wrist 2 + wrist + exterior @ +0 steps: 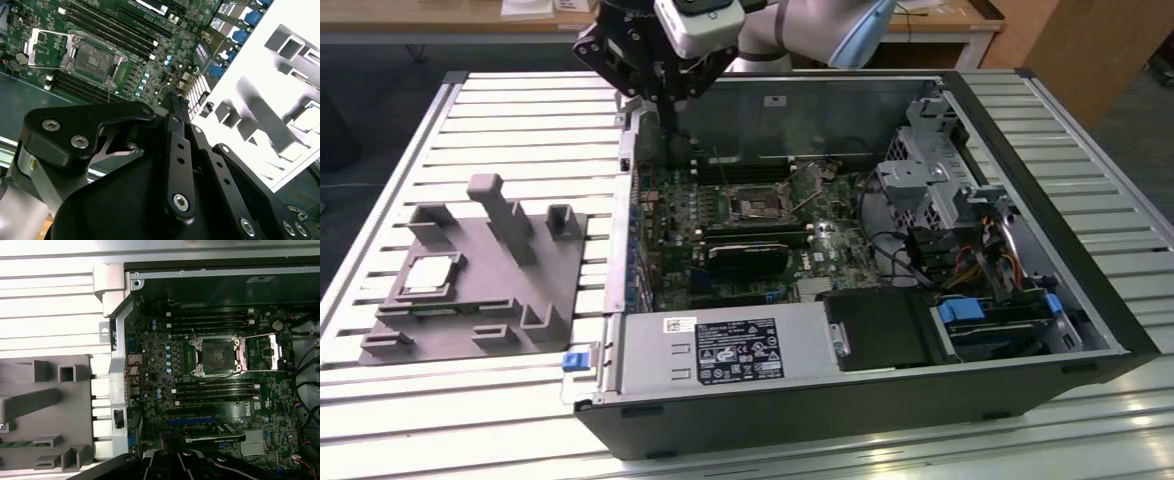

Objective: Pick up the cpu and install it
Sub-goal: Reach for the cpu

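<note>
1. The white slatted metal bench (520,110) carries all the work. On it lies the open black computer case (854,410), with the green motherboard (720,215) exposed inside.
2. The large grey plastic tray with upright blocks (574,270) sits beside the case, on the exterior view's left.
3. The black claw (674,128) hangs above the motherboard, just inside the case wall that faces the tray. Its tips appear pressed together and pinch nothing.
4. The dark square metal-framed socket (217,356) shows an empty centre. Its frame is folded open to one side.
5. The cpu (430,275), a thin flat square chip with a silvery-grey metal top, lies flat in a recess of the tray. It is well apart from the claw.

Handling: Treat the cpu as light, stiff and fragile. Its smooth metal top is likely slippery. Grip it lightly by two opposite side edges and keep the underside clear of contact.

Clearances: Note the upright blocks standing near the chip's recess and the tall post between it and the case. The case wall must be cleared on any path between the tray and the socket. Above the tray and socket, room looks open.
</note>
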Controlling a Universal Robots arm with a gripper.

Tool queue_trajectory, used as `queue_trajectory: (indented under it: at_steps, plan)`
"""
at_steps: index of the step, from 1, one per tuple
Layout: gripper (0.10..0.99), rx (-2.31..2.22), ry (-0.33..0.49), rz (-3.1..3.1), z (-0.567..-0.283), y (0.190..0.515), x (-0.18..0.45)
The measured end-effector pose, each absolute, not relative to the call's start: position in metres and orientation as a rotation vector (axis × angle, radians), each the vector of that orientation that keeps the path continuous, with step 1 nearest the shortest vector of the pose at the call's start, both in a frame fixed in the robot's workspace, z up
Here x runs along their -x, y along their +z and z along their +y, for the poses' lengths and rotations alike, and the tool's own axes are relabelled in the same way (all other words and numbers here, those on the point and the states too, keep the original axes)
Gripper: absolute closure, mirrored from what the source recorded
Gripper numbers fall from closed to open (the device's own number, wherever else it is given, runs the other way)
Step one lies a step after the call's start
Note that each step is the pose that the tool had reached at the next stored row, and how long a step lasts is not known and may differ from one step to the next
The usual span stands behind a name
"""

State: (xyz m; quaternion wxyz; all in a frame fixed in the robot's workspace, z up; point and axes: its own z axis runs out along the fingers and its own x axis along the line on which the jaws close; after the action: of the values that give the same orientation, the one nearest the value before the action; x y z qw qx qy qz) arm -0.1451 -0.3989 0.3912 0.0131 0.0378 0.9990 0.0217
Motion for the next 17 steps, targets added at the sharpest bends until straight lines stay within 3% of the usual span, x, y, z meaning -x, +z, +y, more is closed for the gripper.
queue_trajectory:
  at_steps: [17]
  plan:
    - [0.98,-0.118,0.068,3.113,-0.399,0.39,0.158]
